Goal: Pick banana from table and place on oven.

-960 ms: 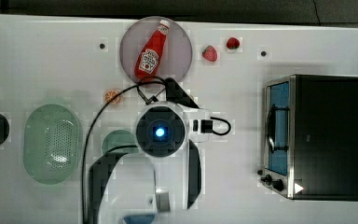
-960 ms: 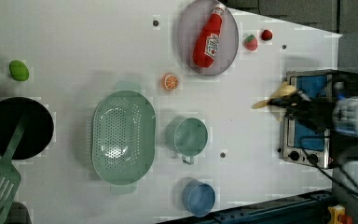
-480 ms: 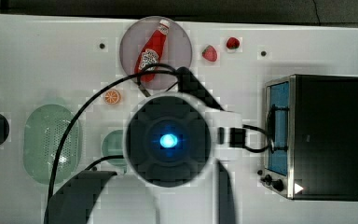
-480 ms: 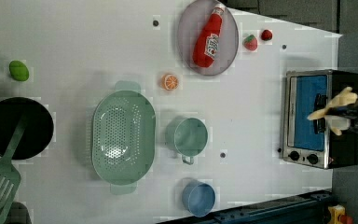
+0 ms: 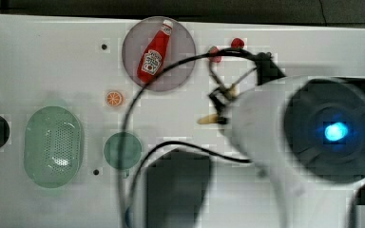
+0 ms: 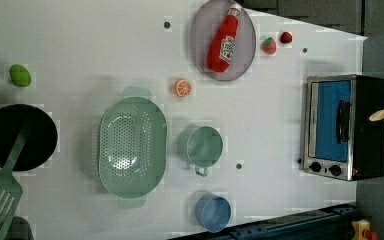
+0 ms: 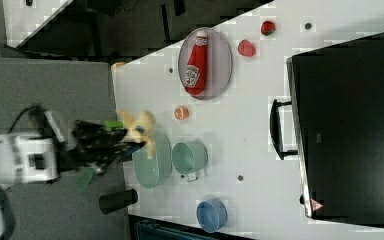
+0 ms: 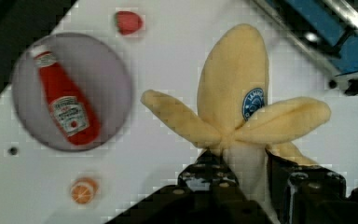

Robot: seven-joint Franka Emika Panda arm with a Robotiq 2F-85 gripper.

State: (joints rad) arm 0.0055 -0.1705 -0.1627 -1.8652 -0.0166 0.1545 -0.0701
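The white counter [image 6: 105,50] carries the oven [image 6: 367,127], a colander [image 6: 132,145], a plate [image 6: 247,55], cups, strawberries and an orange slice [image 6: 183,87].

A red ketchup bottle [image 6: 223,39] lies on a round grey plate [image 6: 200,55] at the far side of the left view. Just to that plate's right in the left view sit two red strawberries [image 6: 268,45], and just below it an orange slice [image 6: 182,87]. A pale green colander [image 6: 131,146] stands mid-scene, with a green cup [image 6: 204,146] beside it and a blue bowl [image 6: 213,213] nearer the bottom edge. At the left view's left are a lime [image 6: 20,75], a black pan [image 6: 17,135] and a green spatula [image 6: 0,192].
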